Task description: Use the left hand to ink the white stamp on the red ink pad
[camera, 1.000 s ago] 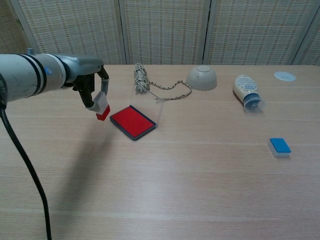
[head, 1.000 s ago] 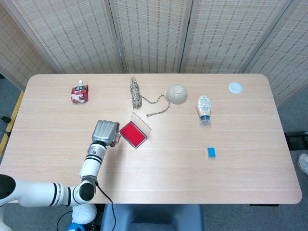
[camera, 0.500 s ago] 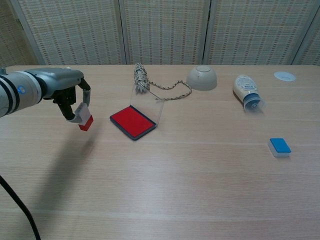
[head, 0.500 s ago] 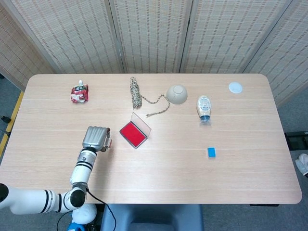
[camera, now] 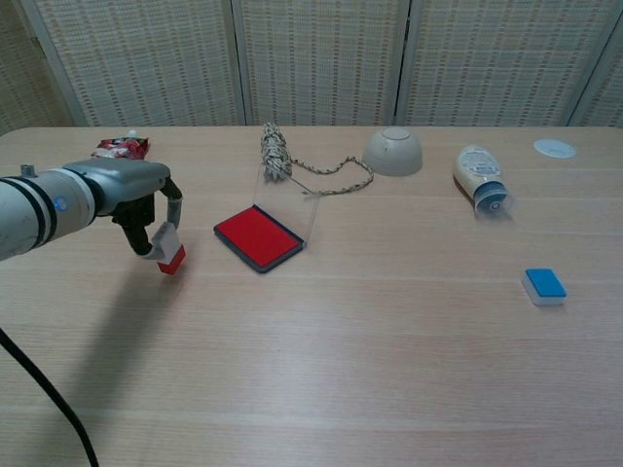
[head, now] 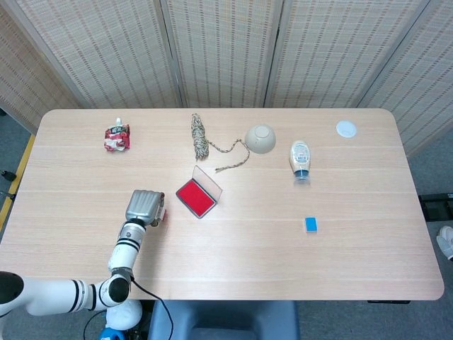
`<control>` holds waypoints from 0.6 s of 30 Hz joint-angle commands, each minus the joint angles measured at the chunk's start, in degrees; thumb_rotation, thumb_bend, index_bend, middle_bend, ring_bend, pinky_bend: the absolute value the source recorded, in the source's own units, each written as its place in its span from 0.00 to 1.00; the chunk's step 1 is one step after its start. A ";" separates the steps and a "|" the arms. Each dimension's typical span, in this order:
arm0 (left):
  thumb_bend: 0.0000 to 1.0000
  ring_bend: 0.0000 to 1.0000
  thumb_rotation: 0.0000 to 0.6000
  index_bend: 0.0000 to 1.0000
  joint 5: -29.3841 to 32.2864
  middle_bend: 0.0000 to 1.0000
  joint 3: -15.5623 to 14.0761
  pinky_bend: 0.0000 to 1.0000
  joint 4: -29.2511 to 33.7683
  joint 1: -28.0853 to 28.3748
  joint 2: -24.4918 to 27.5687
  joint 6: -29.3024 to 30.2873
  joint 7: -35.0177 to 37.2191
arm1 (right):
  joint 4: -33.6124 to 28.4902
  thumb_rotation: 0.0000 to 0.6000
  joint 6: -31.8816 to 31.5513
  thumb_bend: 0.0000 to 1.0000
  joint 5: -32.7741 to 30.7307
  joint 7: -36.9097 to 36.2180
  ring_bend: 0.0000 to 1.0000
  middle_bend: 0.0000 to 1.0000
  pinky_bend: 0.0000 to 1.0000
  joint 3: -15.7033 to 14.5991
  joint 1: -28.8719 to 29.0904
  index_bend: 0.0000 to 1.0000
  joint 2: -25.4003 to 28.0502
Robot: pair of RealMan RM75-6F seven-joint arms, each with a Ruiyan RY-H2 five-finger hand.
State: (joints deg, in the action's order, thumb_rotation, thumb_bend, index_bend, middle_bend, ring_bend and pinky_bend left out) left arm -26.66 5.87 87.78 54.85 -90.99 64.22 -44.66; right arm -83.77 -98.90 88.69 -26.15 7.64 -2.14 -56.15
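Stamp [camera: 169, 248] white-bodied, red-faced, in left hand [camera: 146, 204].

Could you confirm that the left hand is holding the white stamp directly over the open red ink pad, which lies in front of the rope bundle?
Not quite. The left hand does hold the white stamp, but not over the open red ink pad: the stamp is off to the pad's left, above bare table. The chest view shows this gap plainly. The pad does lie in front of the rope bundle.
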 commanded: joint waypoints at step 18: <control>0.30 0.85 1.00 0.49 0.85 1.00 0.66 0.89 -0.25 -0.75 -0.62 -1.12 -3.69 | 0.40 1.00 -0.51 0.26 0.17 -0.66 0.00 0.00 0.00 -0.06 -0.19 0.00 -0.05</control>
State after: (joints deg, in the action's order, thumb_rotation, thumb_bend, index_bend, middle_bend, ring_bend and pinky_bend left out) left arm -25.83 6.55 87.46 54.10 -91.66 63.16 -48.30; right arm -83.37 -99.41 88.86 -26.81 7.58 -2.33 -56.20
